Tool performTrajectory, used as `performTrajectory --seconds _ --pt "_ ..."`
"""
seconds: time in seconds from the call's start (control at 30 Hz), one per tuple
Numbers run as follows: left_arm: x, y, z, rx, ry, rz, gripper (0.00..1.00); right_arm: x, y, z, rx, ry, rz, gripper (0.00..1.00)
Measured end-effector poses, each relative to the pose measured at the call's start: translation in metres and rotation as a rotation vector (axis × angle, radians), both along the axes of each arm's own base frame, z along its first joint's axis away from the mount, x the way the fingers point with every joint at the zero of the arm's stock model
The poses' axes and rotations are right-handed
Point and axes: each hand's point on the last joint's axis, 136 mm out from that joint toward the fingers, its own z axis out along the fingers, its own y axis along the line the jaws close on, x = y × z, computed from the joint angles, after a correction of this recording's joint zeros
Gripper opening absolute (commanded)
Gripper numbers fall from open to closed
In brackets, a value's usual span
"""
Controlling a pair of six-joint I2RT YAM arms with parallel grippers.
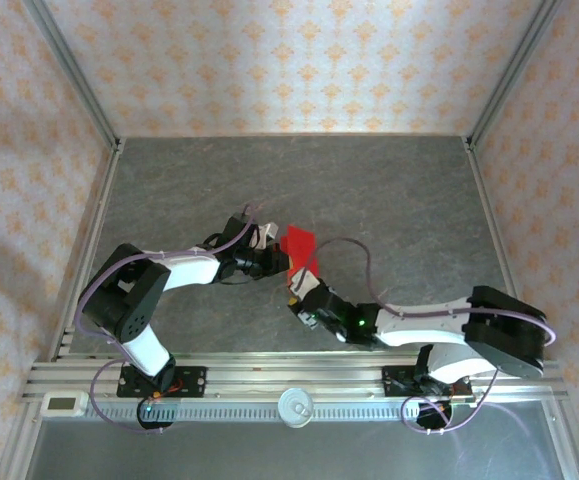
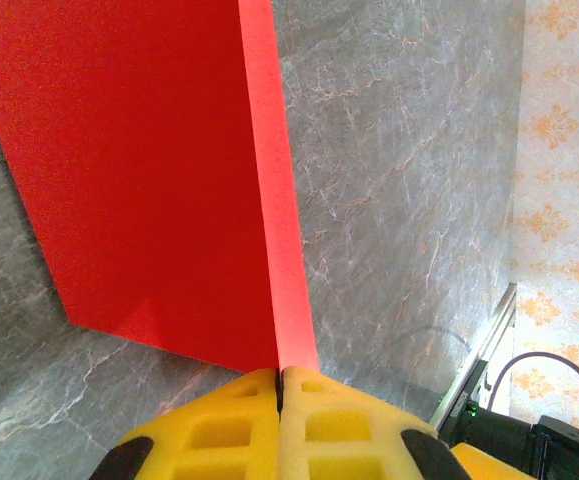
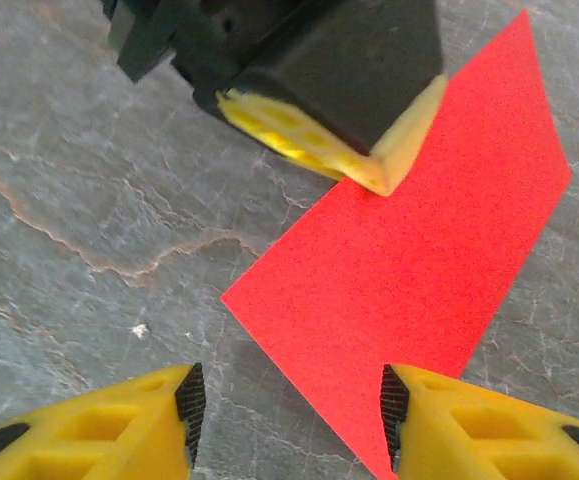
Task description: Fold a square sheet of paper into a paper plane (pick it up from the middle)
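My left end effector [image 2: 279, 385] is clamping the paper [image 2: 139, 170] at its edge (light, floppy, likely crease-prone); my right end effector [image 3: 289, 405] is standing open.

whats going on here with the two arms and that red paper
The left claw is shut on the red sheet of paper, pinching it at a folded edge near the middle of the grey table. The right claw stands open close to the sheet's near corner, gripping nothing. The sheet looks partly folded and is not yet a plane.
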Motion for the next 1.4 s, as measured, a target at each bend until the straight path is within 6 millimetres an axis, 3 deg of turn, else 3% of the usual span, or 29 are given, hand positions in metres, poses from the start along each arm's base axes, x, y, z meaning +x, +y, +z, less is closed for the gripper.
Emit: performTrajectory --seconds 0.47,0.83,1.23,1.4 --pt "0.000 0.000 -0.003 0.004 0.008 0.000 0.00 0.016 0.004 -0.021 -0.199 -0.137 -0.061 0.51" --pt "0.000 0.000 -0.003 0.004 0.007 0.000 0.00 0.022 -0.008 -0.012 -0.196 -0.204 -0.102 0.34" --pt "0.000 0.000 -0.003 0.004 0.007 0.000 0.00 0.023 -0.004 0.000 -0.143 -0.218 -0.107 0.31" --pt "0.000 0.000 -0.003 0.004 0.007 -0.001 0.00 0.023 -0.002 -0.002 -0.139 -0.217 -0.104 0.25"
